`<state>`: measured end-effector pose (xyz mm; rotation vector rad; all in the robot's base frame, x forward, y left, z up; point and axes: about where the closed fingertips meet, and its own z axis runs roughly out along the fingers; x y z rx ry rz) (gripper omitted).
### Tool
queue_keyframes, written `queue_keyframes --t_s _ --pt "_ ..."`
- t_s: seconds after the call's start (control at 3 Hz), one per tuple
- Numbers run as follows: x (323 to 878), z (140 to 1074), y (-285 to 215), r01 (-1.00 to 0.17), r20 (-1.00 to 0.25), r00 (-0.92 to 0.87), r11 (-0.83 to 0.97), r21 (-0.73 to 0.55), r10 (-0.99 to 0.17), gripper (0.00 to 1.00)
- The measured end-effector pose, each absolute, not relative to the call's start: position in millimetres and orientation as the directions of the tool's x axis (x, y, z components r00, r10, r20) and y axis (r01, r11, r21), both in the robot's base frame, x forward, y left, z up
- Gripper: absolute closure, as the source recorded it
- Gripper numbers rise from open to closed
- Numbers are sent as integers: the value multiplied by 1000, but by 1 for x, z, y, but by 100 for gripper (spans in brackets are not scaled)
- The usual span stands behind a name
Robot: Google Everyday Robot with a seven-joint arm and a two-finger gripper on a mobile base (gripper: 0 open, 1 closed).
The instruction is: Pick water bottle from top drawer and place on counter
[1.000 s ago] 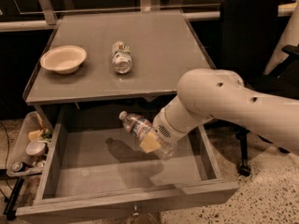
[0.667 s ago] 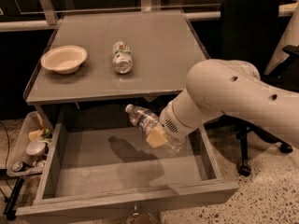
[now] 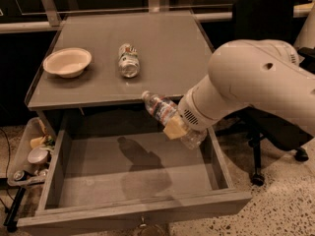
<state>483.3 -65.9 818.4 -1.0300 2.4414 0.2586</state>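
Observation:
My gripper (image 3: pixel 178 128) is shut on the water bottle (image 3: pixel 160 108), a small clear bottle with a red, white and blue label. It holds the bottle tilted, cap up and to the left, above the open top drawer (image 3: pixel 133 213) and level with the front edge of the counter (image 3: pixel 167 48). One tan finger (image 3: pixel 174 128) lies across the bottle's lower body. The bottle's shadow falls on the grey drawer floor. My white arm comes in from the right.
A tan bowl (image 3: pixel 67 61) sits at the counter's left. A green-and-white can (image 3: pixel 128 60) lies on its side mid-counter. A bin of clutter (image 3: pixel 33 154) hangs left of the drawer. A black chair (image 3: pixel 268 14) stands at the right.
The gripper has lifted the water bottle up out of the drawer and a little to the right, toward the counter's front edge. The arm has risen with it.

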Motion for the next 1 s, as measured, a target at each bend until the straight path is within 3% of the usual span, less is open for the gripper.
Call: queue_keyframes --t_s 1.0 --pt "560 851 -123 -635 -503 -640 768 -79 -581 100"
